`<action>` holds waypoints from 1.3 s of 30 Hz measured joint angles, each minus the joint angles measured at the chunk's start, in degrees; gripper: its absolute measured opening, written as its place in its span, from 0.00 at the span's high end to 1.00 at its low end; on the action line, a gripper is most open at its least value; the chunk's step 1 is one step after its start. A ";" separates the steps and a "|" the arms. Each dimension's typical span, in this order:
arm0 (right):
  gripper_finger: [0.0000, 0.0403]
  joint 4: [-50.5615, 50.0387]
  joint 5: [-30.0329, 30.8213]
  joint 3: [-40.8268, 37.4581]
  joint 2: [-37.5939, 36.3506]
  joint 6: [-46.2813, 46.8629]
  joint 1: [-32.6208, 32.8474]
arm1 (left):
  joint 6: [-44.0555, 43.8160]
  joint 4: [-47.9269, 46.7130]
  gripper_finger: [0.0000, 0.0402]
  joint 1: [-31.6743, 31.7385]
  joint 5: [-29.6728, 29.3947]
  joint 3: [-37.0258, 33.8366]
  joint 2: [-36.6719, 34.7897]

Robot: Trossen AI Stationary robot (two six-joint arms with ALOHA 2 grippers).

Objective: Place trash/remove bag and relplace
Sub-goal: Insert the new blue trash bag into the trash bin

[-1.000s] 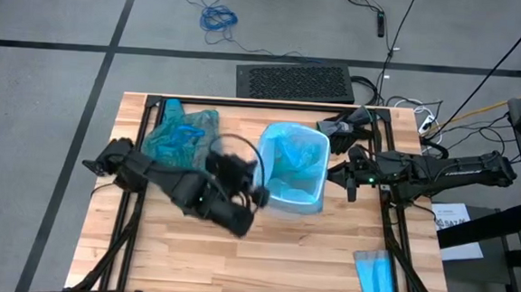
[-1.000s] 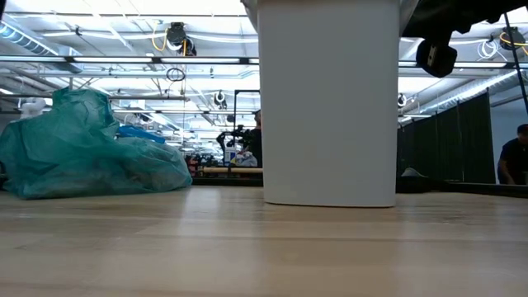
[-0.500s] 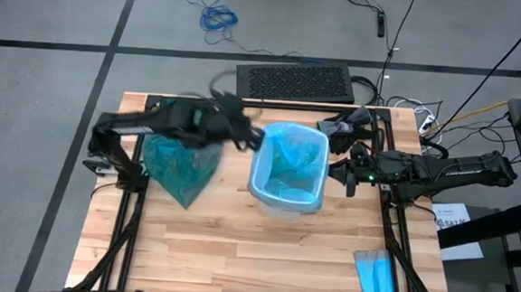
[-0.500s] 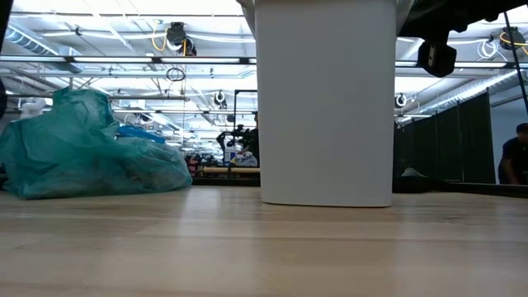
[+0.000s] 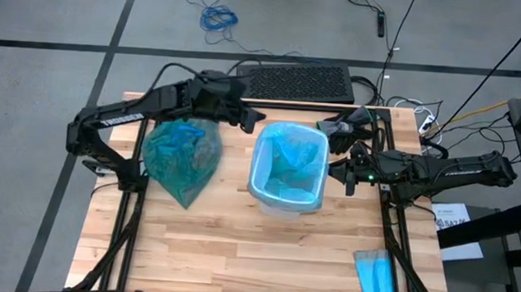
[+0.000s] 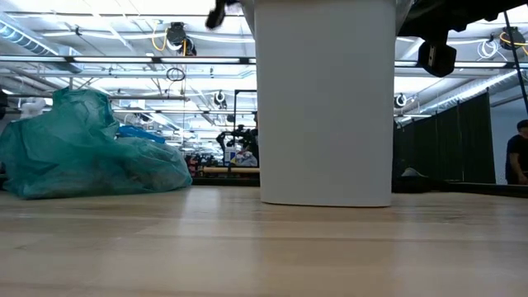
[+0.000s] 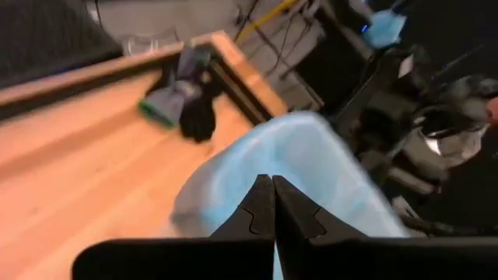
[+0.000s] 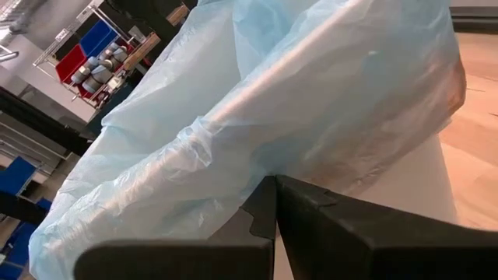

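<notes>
My left gripper (image 5: 255, 123) hangs above the far edge of the bench, just beside the far-left rim of the bin (image 5: 284, 202), fingers pressed together and holding nothing; in the left wrist view the two dark fingers (image 7: 272, 214) meet in one seam over the pale blue liner (image 7: 311, 167). My right gripper (image 5: 337, 171) waits at the bin's right side, also closed on nothing that I can see; in its wrist view the liner (image 8: 257, 117) bulges over the rim just ahead of the fingertips.

Judgement: the old bag is out and the new liner is draped in, so the step in hand looks like seating that liner. To do it well I would open the fingers before reaching the rim, pinch only the loose plastic, and pull it down outside evenly, with the right arm steadying the bin so it does not skate. The thin film could tear or pop off the opposite rim.

The teal bag (image 5: 180, 157) lies slumped on the bench's left side, well apart from the bin; what it contains I cannot tell. A folded blue sheet (image 5: 376, 274) lies near the right front corner.

Bench: pale wood planks (image 5: 235, 262) on a black frame. Beyond: grey floor, a black mat (image 5: 294, 81), cables; the low view shows a lit workshop and a person (image 6: 517, 161) far off.
</notes>
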 joint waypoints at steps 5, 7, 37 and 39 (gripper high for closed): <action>1.00 -0.01 -0.14 0.00 0.01 0.93 0.00 | -3.18 4.93 1.00 2.53 2.11 -9.70 -1.07; 1.00 -0.02 -0.20 0.00 -0.01 1.30 0.00 | -4.31 11.89 1.00 3.91 5.19 -12.88 -2.49; 1.00 0.53 -0.32 0.00 0.28 1.06 0.01 | -16.17 37.08 1.00 1.84 12.62 -32.43 -4.48; 1.00 0.13 -0.40 0.00 0.61 0.96 0.02 | -16.19 37.07 1.00 1.28 11.76 -32.43 -3.84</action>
